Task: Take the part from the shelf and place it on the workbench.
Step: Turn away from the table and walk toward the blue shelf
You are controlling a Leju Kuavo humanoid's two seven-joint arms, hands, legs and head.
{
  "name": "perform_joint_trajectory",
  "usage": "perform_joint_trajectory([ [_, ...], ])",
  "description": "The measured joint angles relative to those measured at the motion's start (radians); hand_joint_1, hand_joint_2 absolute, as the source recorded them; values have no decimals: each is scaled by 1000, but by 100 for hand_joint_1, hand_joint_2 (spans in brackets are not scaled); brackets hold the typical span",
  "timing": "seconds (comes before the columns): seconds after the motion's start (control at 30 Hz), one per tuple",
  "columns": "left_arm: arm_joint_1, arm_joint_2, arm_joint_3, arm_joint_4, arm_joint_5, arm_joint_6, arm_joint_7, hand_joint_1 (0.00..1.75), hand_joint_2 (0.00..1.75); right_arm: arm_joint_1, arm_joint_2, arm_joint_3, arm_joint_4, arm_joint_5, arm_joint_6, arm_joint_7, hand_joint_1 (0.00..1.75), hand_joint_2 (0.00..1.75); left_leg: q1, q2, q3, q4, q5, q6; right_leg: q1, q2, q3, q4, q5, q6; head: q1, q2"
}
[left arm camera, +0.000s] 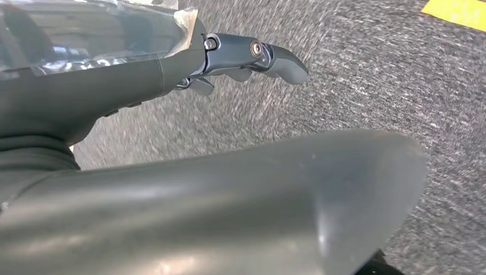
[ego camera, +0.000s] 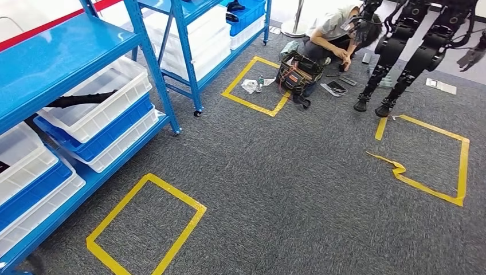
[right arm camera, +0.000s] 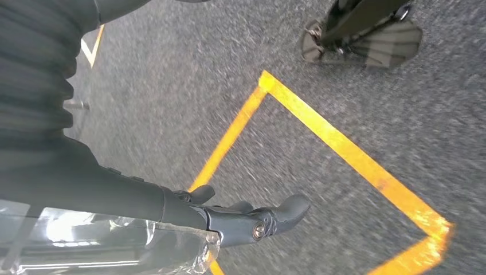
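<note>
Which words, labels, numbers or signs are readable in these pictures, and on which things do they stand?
None can be read.
Tool bag: an orange patch, too small to read.
White bins on the blue shelf: no visible label.
Yellow floor tape: plain, no text.

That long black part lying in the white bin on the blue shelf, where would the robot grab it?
Probably around the middle of the long black part, from above through the open top of the white plastic bin. It lies flat and slender, its ends near the walls. The shelf board above may force a slanted approach from the aisle.
</note>
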Motion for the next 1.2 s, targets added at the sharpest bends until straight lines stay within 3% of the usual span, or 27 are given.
perform_joint_trajectory([
  [0.03,-1,1,0,0,0,0,0,0,0,0,1,0,0,0,0,0,0,175,1,-13,-4,5,-1,-7,-5,24,25,-59,20,6,2,0],
  [0.1,-2,1,0,0,0,2,1,0,0,0,3,0,1,1,1,0,0,175,1,-35,-13,10,0,-22,-9,53,46,-111,33,-1,2,0],
  [0.17,1,2,0,0,0,3,2,0,0,-1,4,0,2,3,2,1,0,175,4,-56,-18,6,7,-35,-5,34,50,-112,36,-20,0,0],
  [0.2,4,2,0,0,0,3,2,0,0,-3,4,0,2,4,2,2,0,175,5,-51,-22,8,6,-39,-5,22,52,-112,39,-28,-1,0],
  [0.27,6,2,0,0,0,5,4,0,0,-3,4,1,2,6,2,3,0,175,3,3,-49,65,-33,-44,-5,-4,51,-114,43,-44,-8,0],
  [0.33,3,1,0,0,0,5,6,0,0,0,4,1,2,8,3,3,0,175,1,67,-109,198,-106,-45,3,-34,48,-114,43,-54,-15,0],
  [0.37,2,1,0,0,0,6,6,0,0,2,4,1,3,8,3,3,0,175,1,78,-139,263,-134,-45,7,-50,46,-114,43,-56,-15,0],
  [0.4,3,1,0,0,0,6,6,0,0,3,4,1,3,9,3,4,0,175,1,82,-153,299,-144,-44,10,-65,45,-114,42,-57,-15,0],
  [0.43,4,1,0,0,1,6,6,0,0,2,3,2,3,9,3,5,0,175,0,85,-149,299,-135,-41,12,-79,45,-114,42,-57,-16,0],
  [0.5,5,1,0,0,1,5,7,0,0,0,4,4,3,12,3,5,0,87,-3,104,-79,188,-77,-30,15,-103,49,-114,41,-58,-16,0],
  [0.57,1,2,0,0,1,6,7,0,0,-3,5,6,3,17,2,4,0,0,-15,145,-4,58,-37,-14,19,-121,50,-114,38,-57,-15,0],
  [0.63,-2,3,0,0,0,6,6,0,0,-5,6,6,3,20,0,0,0,0,-26,161,14,16,-34,-6,22,-137,50,-115,38,-50,-15,0],
  [0.73,2,3,-2,0,-8,7,7,0,0,-8,4,7,3,23,1,-8,0,0,-29,149,14,7,-23,-15,26,-148,47,-119,37,-54,-14,0],
  [0.77,3,3,-3,0,-10,8,7,0,0,-8,3,7,3,24,1,-9,0,0,-30,148,15,5,-21,-18,28,-147,46,-120,36,-56,-13,0],
  [0.97,4,2,-9,0,-15,12,8,0,0,-8,2,7,3,25,3,-10,0,0,-36,149,9,6,-22,-10,26,-143,51,-127,47,-41,-13,0],
  [1.2,4,2,-14,0,-15,12,9,0,0,-7,3,11,3,27,6,-10,0,0,-36,149,10,7,-22,-7,25,-143,51,-128,48,-41,-14,0],
])
